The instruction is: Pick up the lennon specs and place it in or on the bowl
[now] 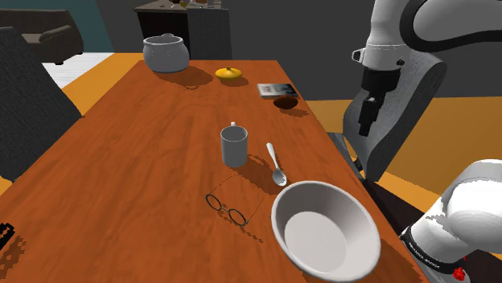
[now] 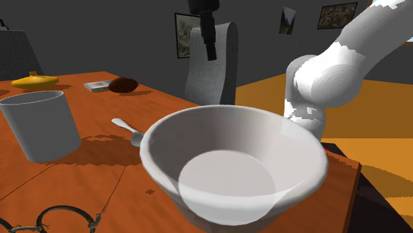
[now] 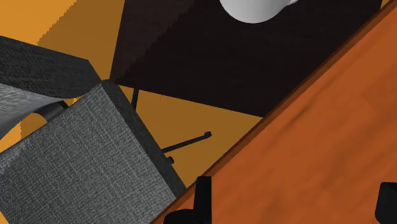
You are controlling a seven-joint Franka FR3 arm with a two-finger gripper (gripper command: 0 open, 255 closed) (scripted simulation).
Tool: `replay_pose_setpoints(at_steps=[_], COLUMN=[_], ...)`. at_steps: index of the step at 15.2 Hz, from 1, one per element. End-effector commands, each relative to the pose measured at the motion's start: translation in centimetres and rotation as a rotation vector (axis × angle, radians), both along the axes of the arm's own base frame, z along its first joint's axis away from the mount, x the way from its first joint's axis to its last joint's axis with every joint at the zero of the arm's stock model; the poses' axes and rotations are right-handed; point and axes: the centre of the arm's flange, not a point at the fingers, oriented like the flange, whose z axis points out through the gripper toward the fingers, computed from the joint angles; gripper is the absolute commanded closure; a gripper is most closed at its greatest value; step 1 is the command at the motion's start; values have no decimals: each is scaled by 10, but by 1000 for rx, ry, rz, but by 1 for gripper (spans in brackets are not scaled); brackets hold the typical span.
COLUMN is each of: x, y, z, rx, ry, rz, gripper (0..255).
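Table [image 1: 121, 161]: long, orange-brown wood-grain top, running away from the shoulder camera.

Chair [image 1: 394, 120]: grey fabric, at the table's long edge on the shoulder view's right.

Arm [image 1: 402, 32]: white, above that chair. Gripper [image 1: 366, 122] hangs pointing down over the chair by the table edge, well apart from the specs. In the wrist view the two black fingers [image 3: 202, 196] stand wide apart above the table edge, with nothing between them.

Bowl [image 1: 277, 229]: white, upright, at the near end of the table close to the right-hand edge.

Pot [image 1: 166, 55]: grey, rounded, at the far end.

Mug [image 1: 234, 146]: grey, upright, mid-table, beyond the specs.

Spoon [image 1: 276, 165]: lies between mug and bowl, its bowl end toward the white bowl.

Specs [image 1: 226, 209]: thin dark wire, two round lenses, flat on the table just beside the bowl's rim on the shoulder view's left, apart from it. The long axis across both lenses runs diagonally, from upper left to lower right in the shoulder view. The fine temple lines appear to stretch toward the mug and the far end.

Small items at the far right: a yellow object [image 1: 230, 73], a flat book [image 1: 272, 88] and a dark brown object [image 1: 285, 102] just beside the book.
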Motion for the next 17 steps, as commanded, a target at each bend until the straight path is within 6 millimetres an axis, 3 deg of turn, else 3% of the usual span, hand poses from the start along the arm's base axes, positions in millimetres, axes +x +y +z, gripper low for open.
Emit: replay_pose_setpoints(at_steps=[1, 17], x=[0, 58], y=[0, 201], z=[0, -36], rx=[0, -4], ry=[0, -7], rz=[0, 46], gripper=[0, 0])
